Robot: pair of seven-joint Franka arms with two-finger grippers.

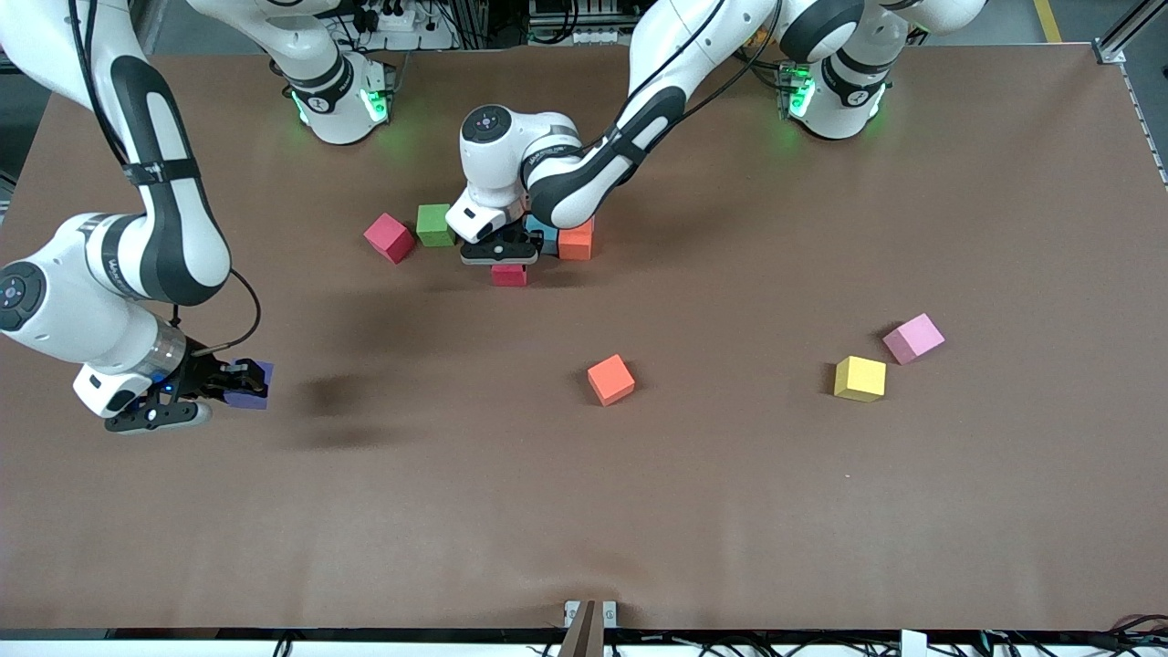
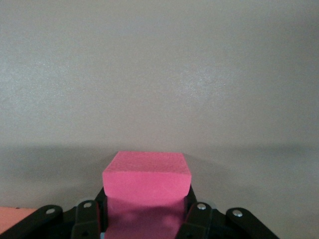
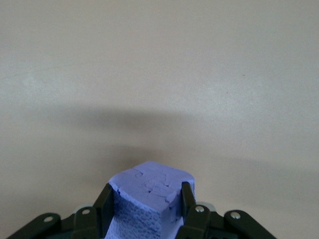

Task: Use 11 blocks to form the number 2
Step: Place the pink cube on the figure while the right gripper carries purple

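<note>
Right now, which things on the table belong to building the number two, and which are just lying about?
For the job:
- red block, in left hand
- purple block, in right hand
- dark pink block
- cyan block
- orange blocks
- yellow block
- light pink block

Lying about:
- green cube

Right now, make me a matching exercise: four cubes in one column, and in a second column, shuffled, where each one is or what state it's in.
Column one:
1. purple cube
2. green cube
3. yellow cube
4. red cube

Column two:
A. on the table beside the light pink cube
B. held in the shut jaws of the right gripper
C. gripped by the left gripper, near an orange cube
D. on the table, touching a dark pink cube

Pairs: 1-B, 2-D, 3-A, 4-C
</note>
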